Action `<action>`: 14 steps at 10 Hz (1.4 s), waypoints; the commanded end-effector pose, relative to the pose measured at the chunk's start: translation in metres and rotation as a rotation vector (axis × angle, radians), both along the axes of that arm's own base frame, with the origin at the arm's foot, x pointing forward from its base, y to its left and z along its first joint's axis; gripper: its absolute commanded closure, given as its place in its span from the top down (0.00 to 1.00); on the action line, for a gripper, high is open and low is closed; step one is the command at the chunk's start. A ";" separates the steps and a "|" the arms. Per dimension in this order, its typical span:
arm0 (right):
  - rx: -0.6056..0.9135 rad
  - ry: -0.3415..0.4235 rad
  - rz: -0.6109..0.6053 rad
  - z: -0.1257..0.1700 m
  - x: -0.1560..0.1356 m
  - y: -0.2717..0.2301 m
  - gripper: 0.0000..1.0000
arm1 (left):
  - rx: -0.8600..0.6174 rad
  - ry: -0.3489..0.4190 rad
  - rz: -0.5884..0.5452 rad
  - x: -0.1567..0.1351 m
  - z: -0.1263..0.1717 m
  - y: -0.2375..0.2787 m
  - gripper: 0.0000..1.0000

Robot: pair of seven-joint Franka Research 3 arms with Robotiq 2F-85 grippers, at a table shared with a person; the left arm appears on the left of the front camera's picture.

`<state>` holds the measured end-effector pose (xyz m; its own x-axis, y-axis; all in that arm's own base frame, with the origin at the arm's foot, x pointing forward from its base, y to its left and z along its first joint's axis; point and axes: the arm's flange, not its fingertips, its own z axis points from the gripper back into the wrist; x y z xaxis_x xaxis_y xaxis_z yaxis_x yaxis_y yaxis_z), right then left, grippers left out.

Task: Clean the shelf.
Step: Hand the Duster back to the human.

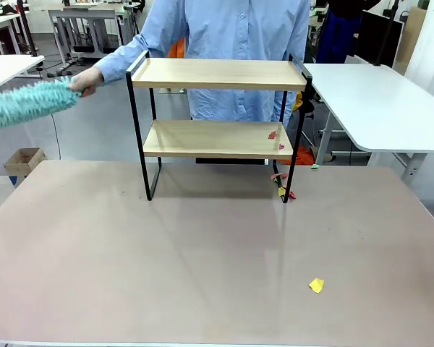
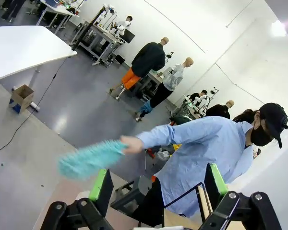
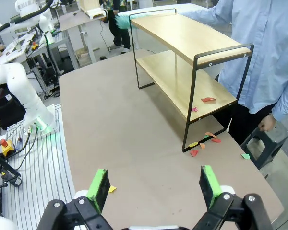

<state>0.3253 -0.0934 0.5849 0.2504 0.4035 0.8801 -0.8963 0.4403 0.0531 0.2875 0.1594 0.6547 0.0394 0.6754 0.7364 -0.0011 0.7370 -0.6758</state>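
The wide beige tabletop (image 1: 130, 275) lies open on its near half, bare along the left edge and carrying one yellow paper scrap (image 1: 316, 285) toward the right front. At far left, beyond the tabletop's edge, a person's hand (image 1: 87, 79) on an outstretched light-blue sleeve (image 1: 134, 54) holds a fluffy turquoise duster (image 1: 25, 103) out in the air, well apart from the rack. The small two-tier shelf of light wooden boards in a thin black metal frame (image 1: 220, 74) stands upright at the far middle of the tabletop, directly in front of the person. Its top board is bare; small red scraps (image 1: 273, 134) lie at the right end of the lower board, and more coloured scraps (image 1: 282, 189) sit on the tabletop by its right front leg. The left tool (image 2: 158, 189) is held high with its green pads spread wide and nothing between them. The right tool (image 3: 154, 184) hovers over the tabletop's right side, likewise wide and unladen.
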 end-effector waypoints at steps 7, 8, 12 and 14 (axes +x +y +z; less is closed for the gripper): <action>-0.003 -0.026 0.011 0.001 0.001 -0.002 1.00 | 0.002 -0.003 0.002 0.001 0.000 -0.001 1.00; -0.003 -0.026 0.011 0.001 0.001 -0.002 1.00 | 0.002 -0.003 0.002 0.001 0.000 -0.001 1.00; -0.003 -0.026 0.011 0.001 0.001 -0.002 1.00 | 0.002 -0.003 0.002 0.001 0.000 -0.001 1.00; -0.003 -0.026 0.011 0.001 0.001 -0.002 1.00 | 0.002 -0.003 0.002 0.001 0.000 -0.001 1.00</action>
